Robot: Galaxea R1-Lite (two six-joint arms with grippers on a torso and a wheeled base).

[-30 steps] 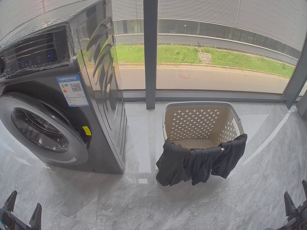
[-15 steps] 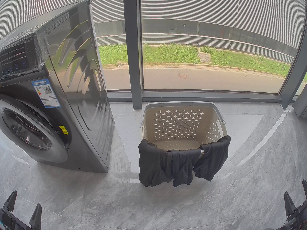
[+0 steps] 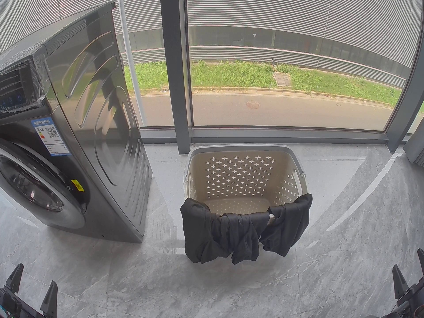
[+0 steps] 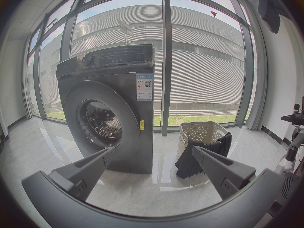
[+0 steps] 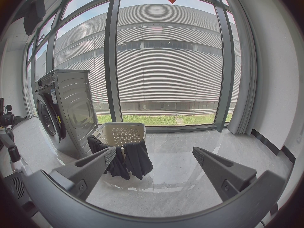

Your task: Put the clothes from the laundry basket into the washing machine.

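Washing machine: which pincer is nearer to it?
Left. The left pincer hangs low, facing the washing machine on its door side. The right pincer is across the scene, farther right than the laundry basket.

On the left, the grey metal front-loading washing machine (image 3: 101, 124) stands on the pale marble floor (image 3: 221, 283). Just to its right, not touching, sits the beige perforated plastic laundry basket (image 3: 245, 173), with the glass window wall (image 3: 287, 67) behind both. The black cloth garments (image 3: 229, 237) hang over the basket's near rim, down its outer front.
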